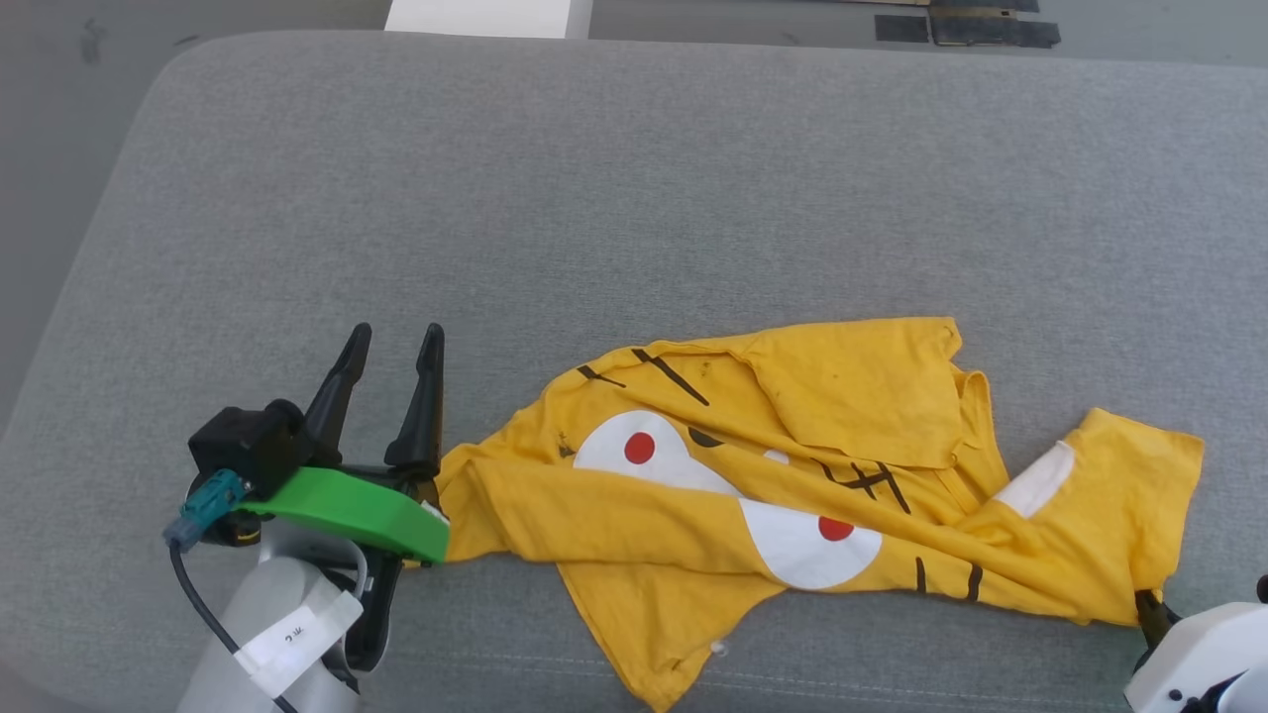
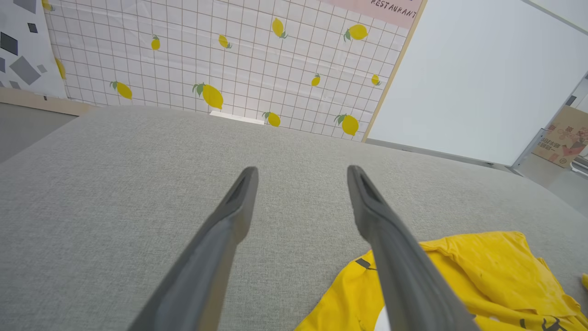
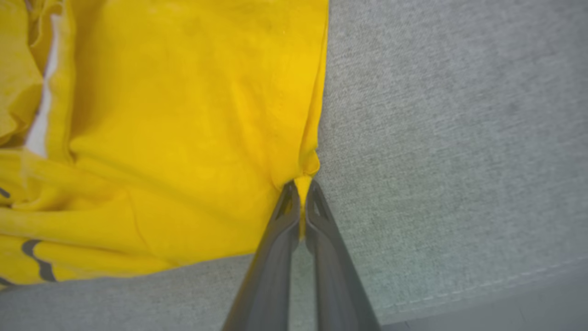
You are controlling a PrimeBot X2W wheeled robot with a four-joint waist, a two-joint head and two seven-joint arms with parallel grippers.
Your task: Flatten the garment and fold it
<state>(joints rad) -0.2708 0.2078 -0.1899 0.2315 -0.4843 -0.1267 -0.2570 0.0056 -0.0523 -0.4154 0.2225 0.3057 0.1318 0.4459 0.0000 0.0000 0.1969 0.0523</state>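
The garment point(image 1: 792, 475) is a bright yellow T-shirt lying crumpled on the grey cushion point(image 1: 634, 198), printed with white patches, red dots and dark stripes. My left gripper point(image 1: 391, 342) stands open just left of the shirt's left edge, its two dark fingers apart with nothing between them; the left wrist view shows the same gripper point(image 2: 301, 177) over bare cushion with the garment point(image 2: 482, 271) at lower right. My right gripper point(image 3: 301, 186) is shut on the garment point(image 3: 183, 115), pinching a small fold at its right edge. In the head view its white wrist point(image 1: 1189, 654) sits at the shirt's lower right corner.
The cushion's near seamed edge point(image 3: 482, 285) runs just behind my right gripper. Beyond the cushion's far edge stand a lemon-patterned wall panel point(image 2: 229, 59) and a white board point(image 2: 482, 78). A cardboard box point(image 2: 562, 135) sits at far right.
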